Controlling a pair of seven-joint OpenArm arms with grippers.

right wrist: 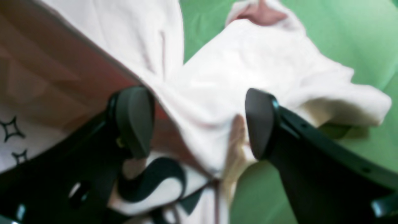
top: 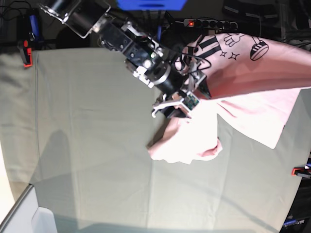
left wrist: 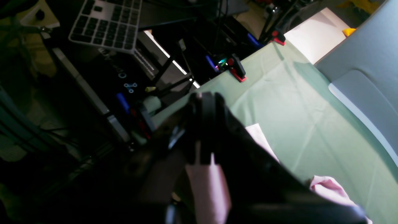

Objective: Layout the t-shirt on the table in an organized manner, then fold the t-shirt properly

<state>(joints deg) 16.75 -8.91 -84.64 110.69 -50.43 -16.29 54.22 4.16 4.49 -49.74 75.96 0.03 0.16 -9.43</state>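
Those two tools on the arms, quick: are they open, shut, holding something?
Left tool: shut, pinching the pink t-shirt.
Right tool: wide open over the t-shirt, gripping nothing.

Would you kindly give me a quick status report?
Left tool shut on t-shirt. Right tool open, straddling bunched fabric. T-shirt partly lifted, crumpled on table. Nothing in the way.

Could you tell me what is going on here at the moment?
A two-armed robot is working on a pale pink t-shirt over a cloth-covered table. The left gripper is shut on a bit of the shirt and holds it raised at the table's side. The right gripper hangs open over bunched fabric near the middle. The shirt is crumpled, not yet laid out or folded.
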